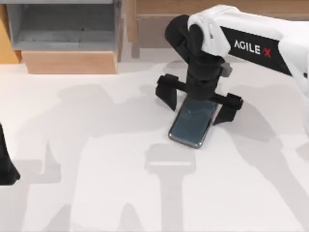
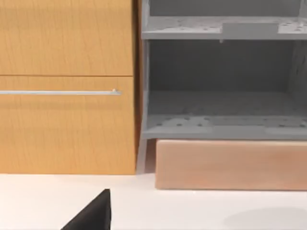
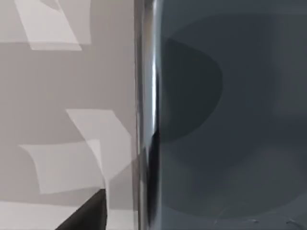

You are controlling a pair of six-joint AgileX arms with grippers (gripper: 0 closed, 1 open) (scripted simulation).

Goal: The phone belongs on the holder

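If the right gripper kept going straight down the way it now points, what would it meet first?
Most likely the phone: the right gripper hangs over its far end with fingers spread wide to either side, and the right wrist view shows the glossy face close below. The remaining gap is hard to judge.

White table spreads wide; at its far edge stands a grey open shelf unit on a pale wooden base, wooden drawer fronts beside it.

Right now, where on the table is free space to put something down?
Free: the wide table stretch between the parked left hand and the phone, and the strip below the phone. Crowded: around the phone, where the right hand straddles it, fingers spread.
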